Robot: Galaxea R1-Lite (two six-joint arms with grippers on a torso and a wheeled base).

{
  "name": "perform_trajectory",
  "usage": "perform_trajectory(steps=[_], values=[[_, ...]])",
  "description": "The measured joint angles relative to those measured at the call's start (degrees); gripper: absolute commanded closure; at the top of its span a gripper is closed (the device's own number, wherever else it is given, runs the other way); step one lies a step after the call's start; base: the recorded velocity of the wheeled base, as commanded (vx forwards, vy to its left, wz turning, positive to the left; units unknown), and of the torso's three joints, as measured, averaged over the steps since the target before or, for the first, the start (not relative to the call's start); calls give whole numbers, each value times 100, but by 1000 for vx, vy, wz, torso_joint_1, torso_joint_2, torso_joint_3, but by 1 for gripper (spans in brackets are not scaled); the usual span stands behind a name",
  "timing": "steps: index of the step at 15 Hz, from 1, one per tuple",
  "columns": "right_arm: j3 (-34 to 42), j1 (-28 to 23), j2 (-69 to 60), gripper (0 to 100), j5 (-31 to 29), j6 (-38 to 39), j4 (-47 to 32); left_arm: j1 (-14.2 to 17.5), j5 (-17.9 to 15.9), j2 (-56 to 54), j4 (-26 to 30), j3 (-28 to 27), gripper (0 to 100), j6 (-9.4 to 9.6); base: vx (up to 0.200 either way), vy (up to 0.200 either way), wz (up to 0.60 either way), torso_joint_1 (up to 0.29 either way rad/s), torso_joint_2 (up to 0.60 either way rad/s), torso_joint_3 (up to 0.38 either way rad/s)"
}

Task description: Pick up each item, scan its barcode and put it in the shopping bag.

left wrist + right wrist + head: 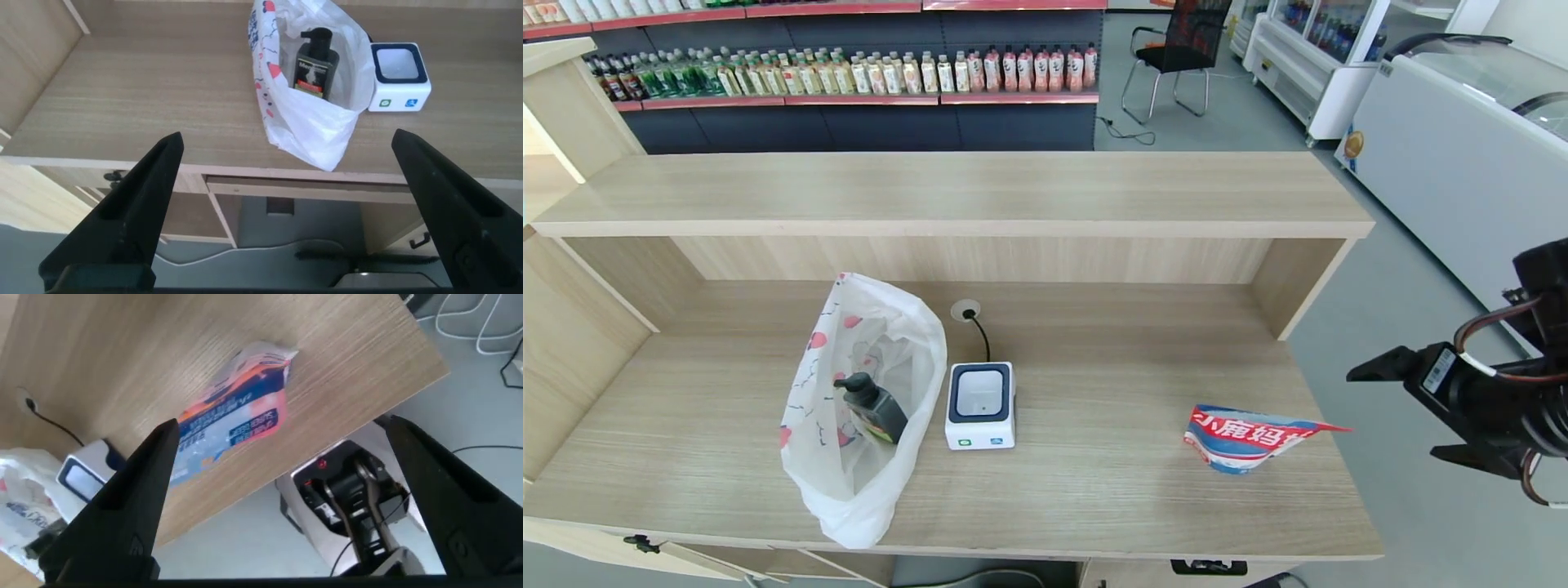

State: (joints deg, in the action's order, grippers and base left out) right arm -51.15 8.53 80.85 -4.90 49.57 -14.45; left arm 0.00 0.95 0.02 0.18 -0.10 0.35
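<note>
A white shopping bag (845, 482) with red prints stands open on the left of the wooden counter (1094, 482), and a dark pump bottle (876, 407) leans inside it. Right beside the bag sits the white barcode scanner (980, 405). A red, white and blue pouch (1245, 438) lies flat near the counter's right end. My right gripper (1413, 412) hangs open and empty off that right edge, level with the pouch (233, 416). My left gripper (282, 220) is open and empty, out in front of the counter's front edge, facing the bag (306, 122), bottle (313, 65) and scanner (398, 75).
A raised wooden shelf (947, 192) runs along the counter's back, with side panels at both ends. The scanner's black cable (980, 331) goes to a grommet behind it. White freezers (1462, 147) stand on the floor to the right. Bare counter lies between scanner and pouch.
</note>
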Motion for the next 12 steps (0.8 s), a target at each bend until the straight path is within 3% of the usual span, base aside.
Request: perform_trajectory(steps=[3, 12], values=[[-546, 413, 165, 0, -5, 512, -282, 0, 0, 0, 0, 0, 0, 0, 0, 0, 0, 0, 0, 0], [-817, 581, 1295, 0, -35, 1020, -288, 0, 0, 0, 0, 0, 0, 0, 0, 0, 0, 0, 0, 0]])
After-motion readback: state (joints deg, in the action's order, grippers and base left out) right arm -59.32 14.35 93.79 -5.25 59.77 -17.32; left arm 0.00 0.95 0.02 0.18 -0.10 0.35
